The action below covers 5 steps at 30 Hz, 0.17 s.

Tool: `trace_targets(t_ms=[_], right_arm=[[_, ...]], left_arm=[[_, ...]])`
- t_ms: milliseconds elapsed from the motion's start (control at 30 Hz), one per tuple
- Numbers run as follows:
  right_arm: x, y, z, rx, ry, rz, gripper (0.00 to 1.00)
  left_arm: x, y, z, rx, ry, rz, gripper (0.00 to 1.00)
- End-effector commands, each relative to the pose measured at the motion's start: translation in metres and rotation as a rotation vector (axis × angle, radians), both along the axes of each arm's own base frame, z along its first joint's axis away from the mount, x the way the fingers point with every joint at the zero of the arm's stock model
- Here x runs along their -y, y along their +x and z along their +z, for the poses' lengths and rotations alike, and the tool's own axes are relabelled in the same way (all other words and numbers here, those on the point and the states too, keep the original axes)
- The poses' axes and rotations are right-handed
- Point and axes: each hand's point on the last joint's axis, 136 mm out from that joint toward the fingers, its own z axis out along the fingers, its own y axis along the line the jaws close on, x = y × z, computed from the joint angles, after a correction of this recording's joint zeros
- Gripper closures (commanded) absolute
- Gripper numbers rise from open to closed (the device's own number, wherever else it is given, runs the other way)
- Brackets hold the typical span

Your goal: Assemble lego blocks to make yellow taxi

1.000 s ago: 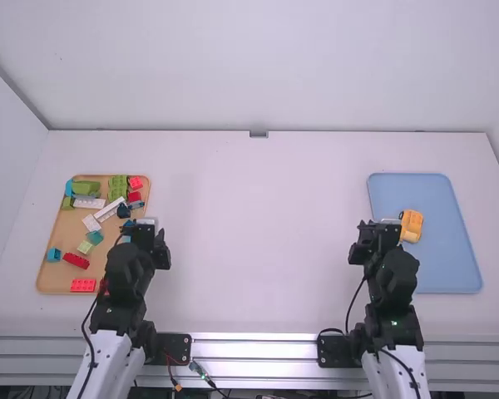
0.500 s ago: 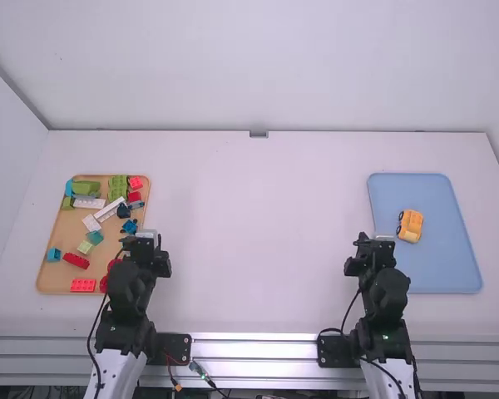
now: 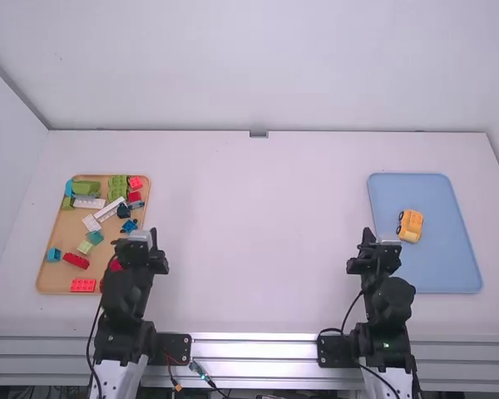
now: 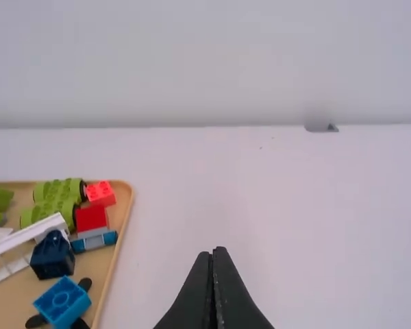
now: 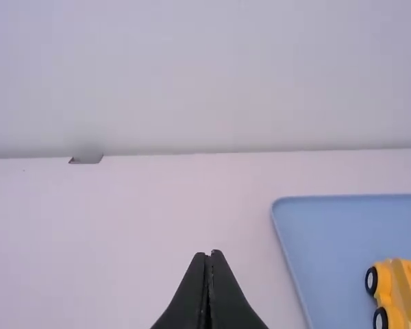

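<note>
Yellow taxi (image 3: 411, 225) parked on blue tray (image 3: 442, 262)

A white worktop (image 3: 258, 241) stretches between two robot arms, meeting a pale wall (image 3: 274, 66) along its far edge, where a small grey fitting (image 3: 259, 134) sits near the middle. A silver metal rail (image 3: 254, 345) lines the near edge. The taxi rests on the blue tray at right, its long axis running roughly near to far, the far end leaning slightly right. Two of its black wheels (image 5: 372, 279) face left; which end is the front cannot be told. At left, a tan tray (image 3: 62, 231) carries loose blocks (image 3: 83, 285) in green, red, white and blue. The left gripper (image 3: 141, 249) is at the tan tray's right side, its fingers (image 4: 192, 301) pressed together with nothing between them. The right gripper (image 3: 374, 253) is near the blue tray's left edge, well apart from its counterpart, its fingers (image 5: 192, 301) likewise together and empty.
</note>
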Motion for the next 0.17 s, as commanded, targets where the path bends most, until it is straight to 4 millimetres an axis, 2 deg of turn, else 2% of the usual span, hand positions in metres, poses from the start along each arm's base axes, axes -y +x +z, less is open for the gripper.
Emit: trace_targets(t_ms=[0, 133], right_arm=[[-0.0002, 0.0000, -0.0049, -0.008, 0.005, 0.000, 1.00], [-0.0002, 0.0000, -0.0049, -0.008, 0.005, 0.000, 1.00]], left_arm=[[-0.0004, -0.0009, 0.0011, 0.016, 0.001, 0.002, 1.00], [-0.0004, -0.0012, 0.0035, 0.027, 0.001, 0.002, 1.00]])
